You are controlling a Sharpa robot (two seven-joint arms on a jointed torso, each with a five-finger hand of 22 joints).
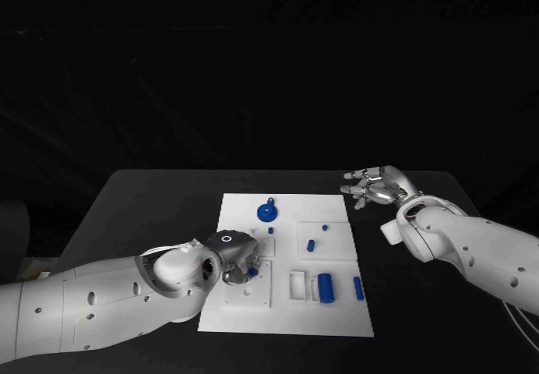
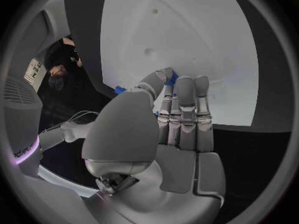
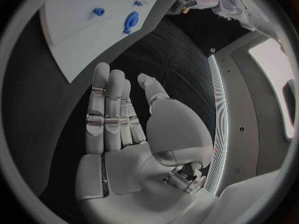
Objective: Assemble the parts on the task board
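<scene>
— Left hand (image 1: pixel 238 261) is sitting low over the near-left part of the task board (image 1: pixel 337 206), fingers curled down, and a bit of blue part (image 1: pixel 253 272) is peeking out at its fingertips. In the wrist view the blue piece (image 2: pixel 171 77) is showing right between thumb and finger, so I'm reading it as pinched.

— And the right hand (image 1: pixel 376 187)?

— It's hovering off the far-right corner of the board, over bare bench (image 1: pixel 157 195), fingers spread, holding nothing.

— How are those pieces going to handle, do you reckon?

— They're looking like small hard plastic: light, stiff, probably a little slick against metal fingers. A fingertip pinch across the short width is seeming like the only sensible hold. The blue cylinder (image 1: pixel 325 287) lying in the near-right area is looking ready to roll if nudged, so I'd be taking it across the middle. The slim bar (image 1: pixel 358 288) just beside it is thin; it wants picking by its long sides.

— And the round one farther back?

— The teardrop-shaped piece (image 1: pixel 267 210) is lying flat near the far end of the board; its edge or the raised hub on top offers purchase.

— Room to move?

— Plenty of dark bench is lying open to the left, right and far side. The board's near edge is running close to the robot, and the left forearm is crossing its near-left corner, so that corner is the crowded spot.
</scene>
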